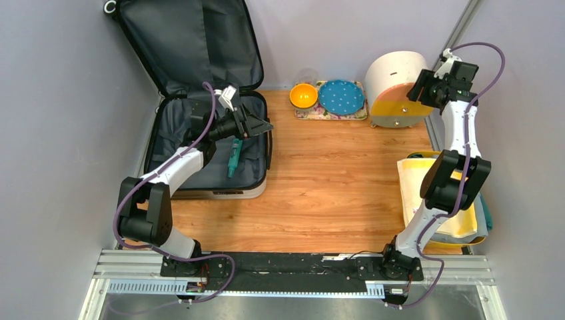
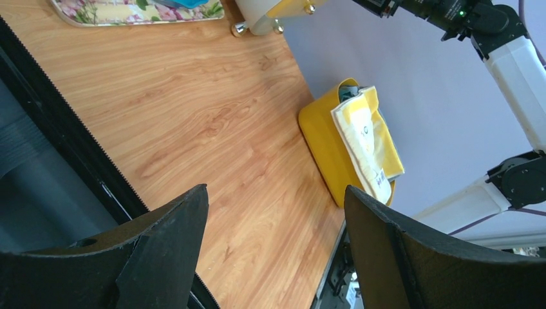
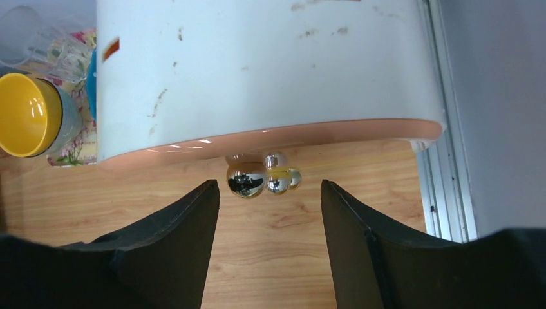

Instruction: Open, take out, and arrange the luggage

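The luggage (image 1: 193, 143) lies open at the back left of the table. Its lid leans against the wall and its dark grey lining shows. A teal item (image 1: 233, 159) rests inside near the right rim. My left gripper (image 1: 263, 125) hovers over that right rim, open and empty (image 2: 275, 188); the zip edge (image 2: 64, 148) runs along the left of its wrist view. My right gripper (image 1: 424, 89) is at the back right, open and empty (image 3: 268, 183), just in front of the chrome knobs (image 3: 246, 179) of the round drawer box (image 3: 257, 71).
The round cream-and-orange drawer box (image 1: 396, 87) stands at the back right. A floral tray (image 1: 331, 115) beside it holds a yellow bowl (image 1: 303, 95) and a blue dotted plate (image 1: 341, 97). A yellow bin (image 1: 472, 225) with folded cloth sits under the right arm.
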You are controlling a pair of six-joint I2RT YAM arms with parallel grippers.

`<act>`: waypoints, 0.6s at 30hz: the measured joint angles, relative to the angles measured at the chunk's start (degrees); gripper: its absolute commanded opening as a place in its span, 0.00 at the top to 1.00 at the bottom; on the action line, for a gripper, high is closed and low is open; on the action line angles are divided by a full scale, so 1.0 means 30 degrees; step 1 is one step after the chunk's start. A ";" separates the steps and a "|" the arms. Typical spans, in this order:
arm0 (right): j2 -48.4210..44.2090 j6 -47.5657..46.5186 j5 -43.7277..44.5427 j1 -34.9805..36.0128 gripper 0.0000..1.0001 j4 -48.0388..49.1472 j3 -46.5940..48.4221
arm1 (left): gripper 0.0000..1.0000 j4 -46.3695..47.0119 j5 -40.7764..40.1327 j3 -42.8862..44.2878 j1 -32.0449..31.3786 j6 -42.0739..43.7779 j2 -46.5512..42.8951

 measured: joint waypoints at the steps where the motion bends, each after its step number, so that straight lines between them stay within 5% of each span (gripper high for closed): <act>1: 0.0153 0.0146 -0.0087 -0.0007 0.38 -0.0175 0.0000 | 0.15 -0.0007 -0.0007 -0.0015 0.0029 0.0029 0.0000; 7: 0.0525 0.0634 -0.0393 -0.0007 0.43 -0.0372 0.0124 | 0.15 -0.0029 -0.0087 -0.0175 0.0080 0.0095 -0.0036; 18: 0.1231 0.1581 -0.1515 0.0044 0.88 -0.0488 0.0918 | 0.15 -0.0313 -0.0146 -0.0175 0.0146 0.0321 -0.0066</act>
